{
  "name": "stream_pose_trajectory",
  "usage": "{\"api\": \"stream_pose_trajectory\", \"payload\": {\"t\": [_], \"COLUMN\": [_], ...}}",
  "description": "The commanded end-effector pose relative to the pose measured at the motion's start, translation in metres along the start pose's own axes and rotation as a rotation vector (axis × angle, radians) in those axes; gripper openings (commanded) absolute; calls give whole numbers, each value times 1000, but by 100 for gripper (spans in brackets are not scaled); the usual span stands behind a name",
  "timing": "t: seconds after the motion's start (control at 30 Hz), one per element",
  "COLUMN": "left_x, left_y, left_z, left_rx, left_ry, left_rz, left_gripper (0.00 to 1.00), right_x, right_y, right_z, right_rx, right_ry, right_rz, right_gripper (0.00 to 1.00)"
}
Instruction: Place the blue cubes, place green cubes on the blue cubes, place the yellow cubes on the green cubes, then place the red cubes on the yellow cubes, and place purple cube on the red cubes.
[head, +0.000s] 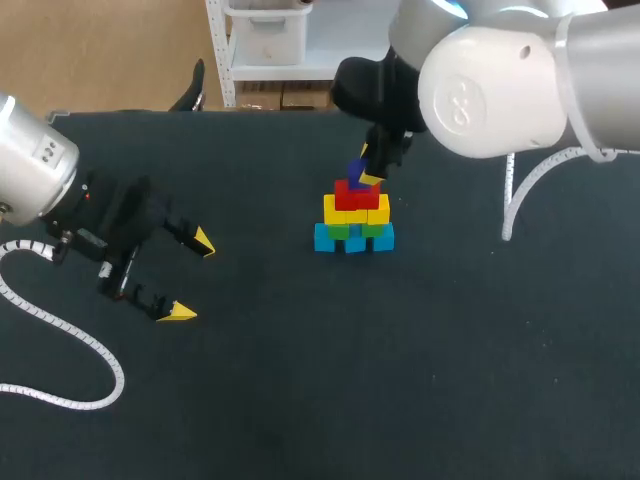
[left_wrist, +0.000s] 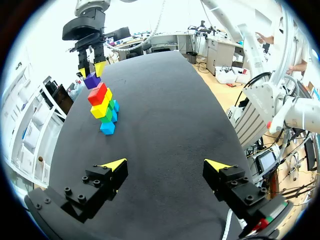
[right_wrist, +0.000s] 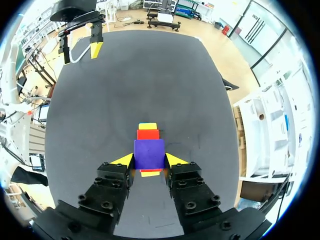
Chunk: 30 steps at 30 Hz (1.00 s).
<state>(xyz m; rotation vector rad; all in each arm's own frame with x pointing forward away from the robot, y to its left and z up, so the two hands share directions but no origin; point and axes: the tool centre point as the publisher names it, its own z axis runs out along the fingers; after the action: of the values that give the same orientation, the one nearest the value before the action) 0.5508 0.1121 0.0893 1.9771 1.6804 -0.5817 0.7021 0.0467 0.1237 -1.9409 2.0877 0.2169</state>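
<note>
While clamped from two sides on the purple cube (right_wrist: 149, 153), hangs right over the top of the stack: right gripper (right_wrist: 149, 160), both yellow tips flat against opposite faces of the cube, parted no wider than the cube itself. Comes in from the far right of the table (head: 420, 380) on a bulky white arm, pointing down at the stack.

Purple cube at the very top, directly above the red cubes (head: 357, 193) and slightly tilted in the head view. Impossible to tell whether resting on them or held just above.

Below that, layer on layer: red cubes on yellow cubes (head: 355, 210), yellow cubes on green cubes (head: 355, 229), green cubes on blue cubes (head: 354, 240), blue cubes flat on the dark table. Widest at the bottom row, narrowing upward. Placed a little right of the table's middle, in the far half.

Left gripper (head: 190, 277) at the left side of the table, well apart from the stack, well above the dark surface. Fingers spread wide, holding nothing, only bare table showing between the two yellow tips. Seen from the left wrist, the stack far ahead and off beyond the left finger, with the right gripper just above its top. Seen from the right wrist, the left gripper far beyond the stack, near the table's opposite edge.
</note>
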Motion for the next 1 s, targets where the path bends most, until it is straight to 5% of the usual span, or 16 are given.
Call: {"api": "stream_pose_trajectory", "payload": {"t": [0.03, 1.0], "left_x": [1, 1], "left_y": [0, 0], "left_z": [0, 0], "left_rx": [-1, -1], "left_ry": [-3, -3], "left_rz": [3, 3], "left_gripper": [100, 100], "right_x": [0, -1], "right_y": [0, -1], "right_z": [1, 7], "right_rx": [-4, -24], "right_ry": [-2, -2], "right_rz": [1, -3], "right_gripper": [0, 0]}}
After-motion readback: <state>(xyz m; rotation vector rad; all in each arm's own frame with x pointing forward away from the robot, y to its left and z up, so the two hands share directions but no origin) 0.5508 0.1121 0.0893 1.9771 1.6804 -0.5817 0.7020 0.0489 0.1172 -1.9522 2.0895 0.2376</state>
